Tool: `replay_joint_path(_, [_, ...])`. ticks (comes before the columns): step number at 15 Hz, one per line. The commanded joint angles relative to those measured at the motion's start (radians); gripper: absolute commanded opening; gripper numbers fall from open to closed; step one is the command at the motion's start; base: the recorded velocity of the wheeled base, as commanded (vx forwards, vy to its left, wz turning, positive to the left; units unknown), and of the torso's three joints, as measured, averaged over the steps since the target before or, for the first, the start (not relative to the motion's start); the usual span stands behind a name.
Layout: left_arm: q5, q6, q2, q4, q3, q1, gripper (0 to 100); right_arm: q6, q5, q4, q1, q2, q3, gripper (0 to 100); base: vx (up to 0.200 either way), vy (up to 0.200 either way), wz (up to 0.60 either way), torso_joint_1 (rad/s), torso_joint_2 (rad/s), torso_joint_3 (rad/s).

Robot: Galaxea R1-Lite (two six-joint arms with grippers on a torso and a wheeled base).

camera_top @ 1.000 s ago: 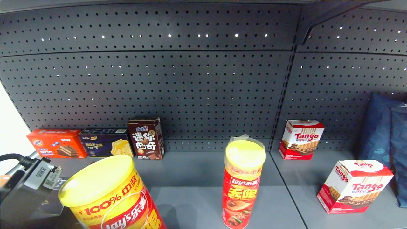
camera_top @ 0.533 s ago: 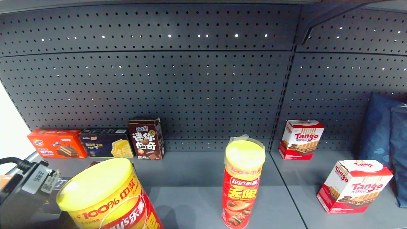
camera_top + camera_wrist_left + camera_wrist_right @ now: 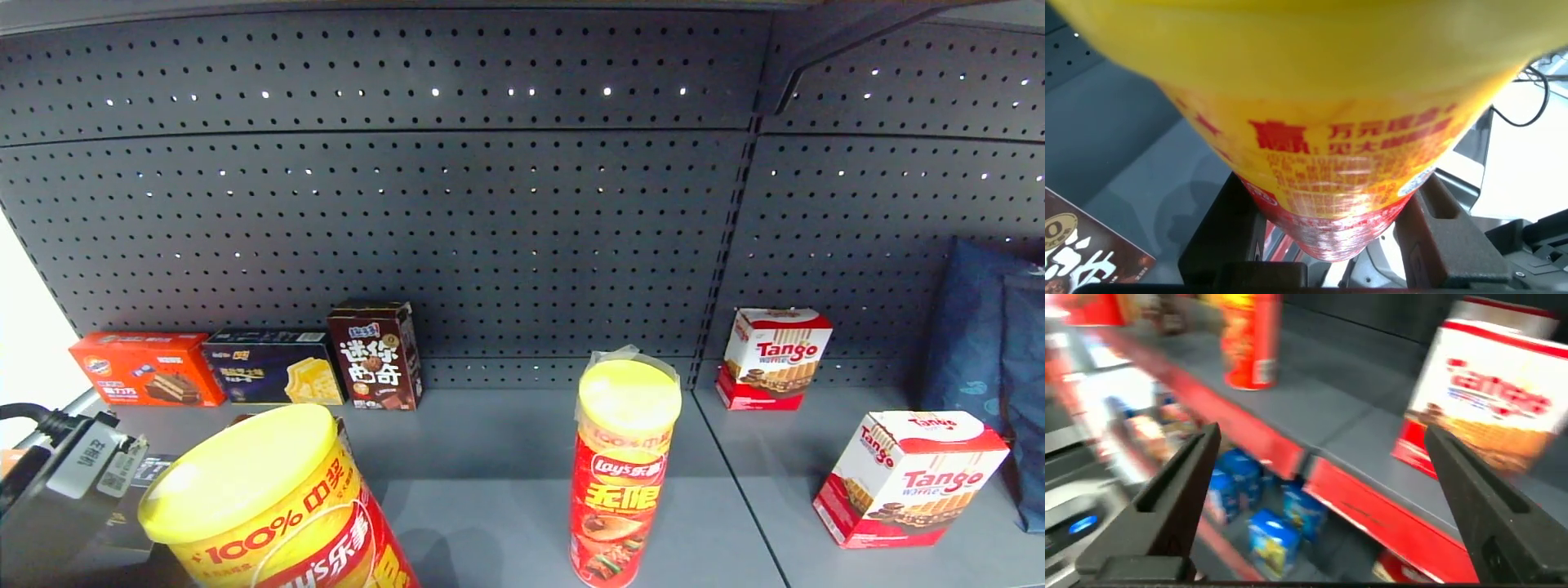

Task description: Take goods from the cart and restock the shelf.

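L claw (image 3: 1331,233) clamped on yellow-lid chip can (image 3: 269,506), tilted, at 7 o'clock in head view, by shelf (image 3: 506,457) front. 2nd chip can (image 3: 624,474) upright at 6 o'clock, wafer box (image 3: 914,478) at 4 o'clock. R claw (image 3: 1323,437) fingers wide apart, nothing btwn

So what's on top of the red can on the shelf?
A yellow lid, with clear plastic sticking up behind it. The lid covers the can, so its inside is hidden.
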Motion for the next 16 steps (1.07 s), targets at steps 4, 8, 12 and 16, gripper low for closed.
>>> replay_joint_path(4, [0.0, 0.0, -0.007, 0.004, 0.004, 0.0, 0, -0.02, 0.029, 0.0, 0.153, -0.003, -0.004, 100, 0.0, 0.0, 0.0, 0.0, 0.0, 0.0])
replay_joint_path(8, [-0.001, 0.0, -0.001, -0.001, -0.011, -0.001, 0, -0.034, 0.151, 0.002, 0.189, -0.003, -0.004, 100, 0.0, 0.0, 0.0, 0.0, 0.0, 0.0])
replay_joint_path(12, [-0.001, 0.0, 0.002, -0.002, -0.011, -0.02, 0, -0.019, 0.091, 0.005, 0.149, -0.003, -0.004, 100, 0.0, 0.0, 0.0, 0.0, 0.0, 0.0])
replay_joint_path(16, [-0.001, 0.001, 0.0, 0.002, -0.001, -0.026, 0, 0.035, 0.052, 0.009, 0.025, 0.017, -0.004, 100, 0.0, 0.0, 0.0, 0.0, 0.0, 0.0])
